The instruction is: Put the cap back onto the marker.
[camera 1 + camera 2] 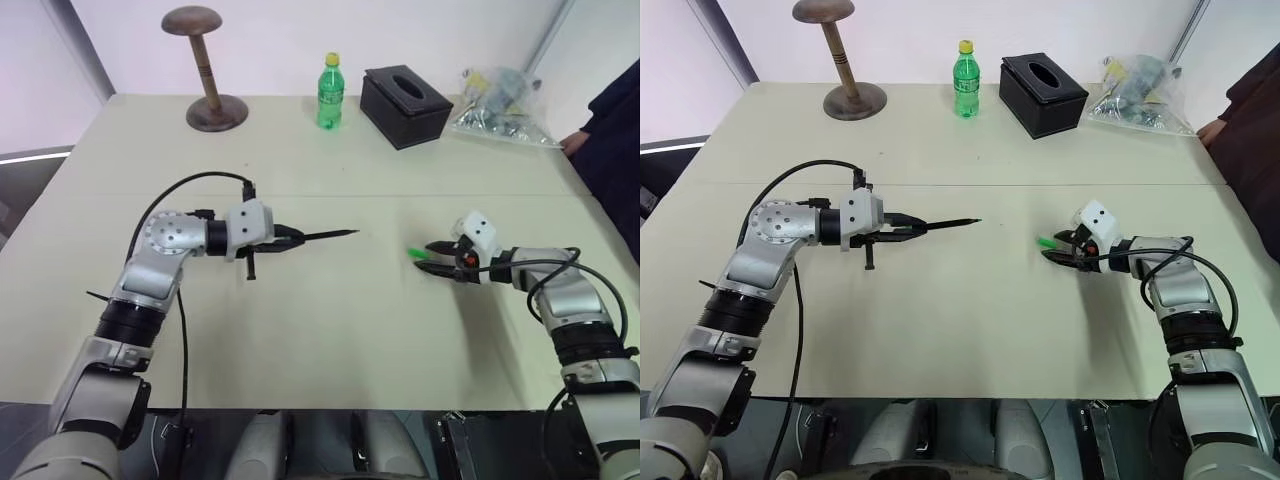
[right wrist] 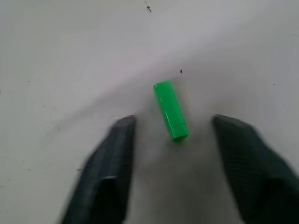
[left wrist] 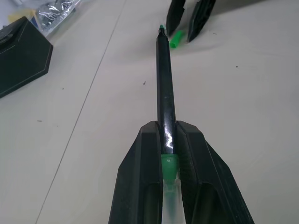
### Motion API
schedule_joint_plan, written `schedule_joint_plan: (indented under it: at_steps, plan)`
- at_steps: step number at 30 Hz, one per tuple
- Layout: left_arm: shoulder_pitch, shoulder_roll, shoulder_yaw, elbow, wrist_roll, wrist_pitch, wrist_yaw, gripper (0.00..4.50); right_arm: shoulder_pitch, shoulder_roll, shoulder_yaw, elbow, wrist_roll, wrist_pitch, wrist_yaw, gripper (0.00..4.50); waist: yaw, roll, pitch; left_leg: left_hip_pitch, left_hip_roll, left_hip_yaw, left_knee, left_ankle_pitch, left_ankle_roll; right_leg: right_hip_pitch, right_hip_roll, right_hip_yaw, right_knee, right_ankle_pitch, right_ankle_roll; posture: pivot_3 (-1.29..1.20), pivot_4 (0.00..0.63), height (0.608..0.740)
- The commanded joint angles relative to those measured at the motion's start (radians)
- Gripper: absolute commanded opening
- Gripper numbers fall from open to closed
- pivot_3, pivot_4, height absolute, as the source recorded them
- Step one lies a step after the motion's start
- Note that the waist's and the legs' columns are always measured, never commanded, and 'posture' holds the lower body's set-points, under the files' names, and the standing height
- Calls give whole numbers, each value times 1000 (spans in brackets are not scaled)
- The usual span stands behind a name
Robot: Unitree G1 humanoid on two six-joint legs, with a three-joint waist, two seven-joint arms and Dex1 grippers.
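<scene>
Left claw (image 1: 290, 238) grips the marker (image 1: 325, 236) level above the worktop (image 1: 330, 330). Right claw (image 2: 173, 140), fingers apart, straddles the cap (image 2: 170, 110) lying flat. Risk: an off-centre closure could flick the cap away.

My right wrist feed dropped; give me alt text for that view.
The green cap lies on the pale table between the right hand's two black fingers, which stand apart on either side without touching it.

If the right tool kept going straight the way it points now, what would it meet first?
Most likely the cap, lying on the table between the right tool's open fingers, just ahead.
</scene>
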Motion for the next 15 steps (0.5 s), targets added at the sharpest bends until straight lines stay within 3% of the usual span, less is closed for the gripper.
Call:
schedule_joint_plan:
  at_steps: [1,2,3,10,15]
  plan:
    - [-5,10,21,-29,-16,-8,5,0,-17,3,-6,8,-8,-12,-2,537,0,0,0,0,0,0,0,0,0,0,0,0,0,0,0,0,150,740]
    - [-5,10,21,-29,-16,-8,5,0,-17,4,-5,10,-10,-14,-2,124,0,0,0,0,0,0,0,0,0,0,0,0,0,0,0,0,150,740]
    - [-6,10,21,-28,-16,-7,5,0,-18,4,-5,13,-11,-16,-2,42,0,0,0,0,0,0,0,0,0,0,0,0,0,0,0,0,150,740]
    - [-15,10,20,-17,-9,-18,8,0,-7,-1,4,7,-34,-28,-13,42,0,0,0,0,0,0,0,0,0,0,0,0,0,0,0,0,150,740]
    - [-56,4,-12,51,21,-115,-25,0,49,-64,18,-193,-121,-15,-85,42,3,0,0,0,0,0,0,0,0,0,0,0,1,0,0,0,150,740]
